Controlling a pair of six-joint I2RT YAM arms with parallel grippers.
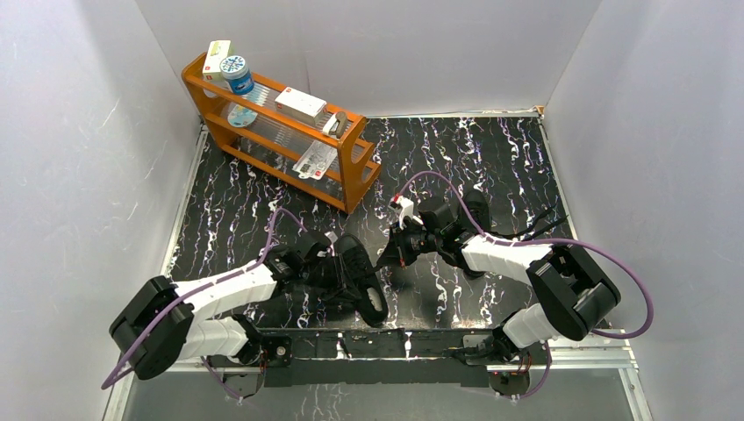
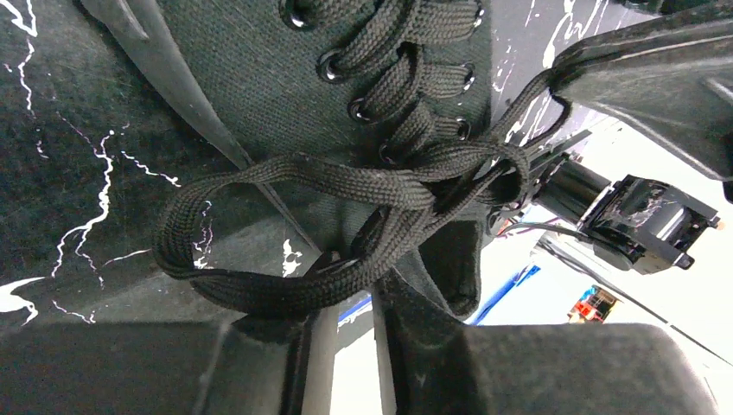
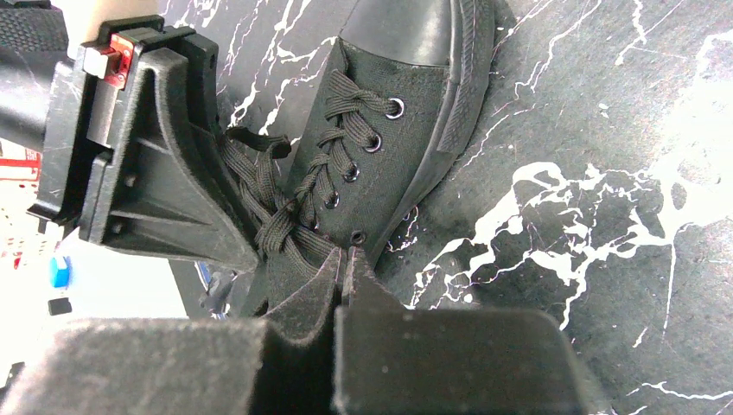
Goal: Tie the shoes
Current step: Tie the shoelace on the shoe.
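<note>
One black shoe [image 1: 355, 274] lies between the two arms, toe away from the right wrist camera [image 3: 380, 156]. Its laces [image 2: 406, 186] are crossed in a knot, with a loop [image 2: 186, 251] hanging left. My left gripper [image 2: 359, 278] has its jaws a narrow gap apart; the lace lies across the fingertips, and whether it is pinched does not show. My right gripper [image 3: 344, 256] is shut at the shoe's tongue, and a lace strand [image 2: 540, 112] runs taut up into it. A second shoe [image 1: 475, 210] sits mostly hidden behind the right wrist.
An orange rack [image 1: 346, 175] with small boxes and a bottle stands at the back left of the black marbled mat [image 1: 491, 149]. White walls close in on both sides and the back. The two grippers are close together over the shoe.
</note>
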